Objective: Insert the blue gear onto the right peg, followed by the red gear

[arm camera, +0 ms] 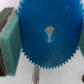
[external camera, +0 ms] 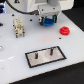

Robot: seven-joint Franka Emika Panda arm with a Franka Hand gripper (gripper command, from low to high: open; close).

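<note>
My gripper [external camera: 48, 22] is shut on the blue gear [external camera: 48, 22] and holds it in the air above the white table, behind the pale plate with a black border [external camera: 45, 57]. In the wrist view the blue gear [arm camera: 49, 34] fills the frame between my green finger pads [arm camera: 10, 42], with its centre hole showing. The red gear [external camera: 64, 30] lies on the table at the exterior view's right. Two dark pegs stand on the plate; the right peg [external camera: 51, 50] is free, and the other peg [external camera: 36, 54] stands to its left. A thin pin [arm camera: 35, 76] shows below the gear in the wrist view.
A pale block-shaped object [external camera: 19, 26] stands on the table at the exterior view's left. The white table [external camera: 15, 55] carries small black marks scattered over its surface.
</note>
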